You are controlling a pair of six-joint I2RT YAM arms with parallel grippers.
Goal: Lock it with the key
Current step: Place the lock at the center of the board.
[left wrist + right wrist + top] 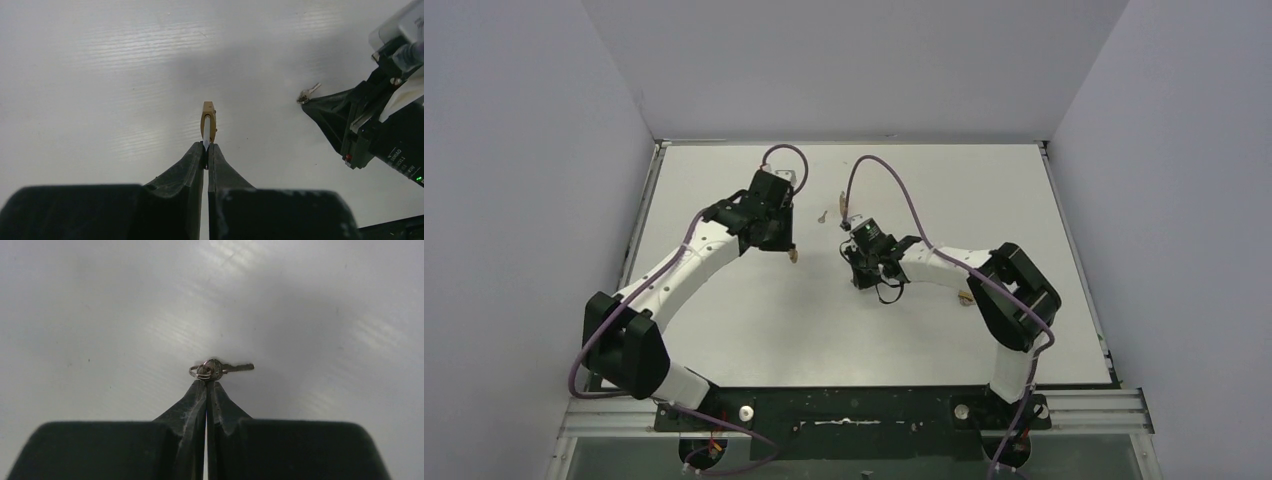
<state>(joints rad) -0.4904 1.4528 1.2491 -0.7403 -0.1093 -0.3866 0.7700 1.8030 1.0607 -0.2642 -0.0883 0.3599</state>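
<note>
My left gripper [206,146] is shut on a small brass padlock [209,119], which sticks out beyond the fingertips above the white table; it also shows in the top view [794,256]. My right gripper [206,382] is shut on the head of a small silver key [222,368] with a ring, its blade pointing right. In the left wrist view, the key [308,93] sits at the tip of the right gripper, to the right of the padlock and apart from it.
The white table [754,320] has a raised rim on its left, right and far sides. A small grey object [823,217] lies on the table between the two grippers. Cables loop above both wrists.
</note>
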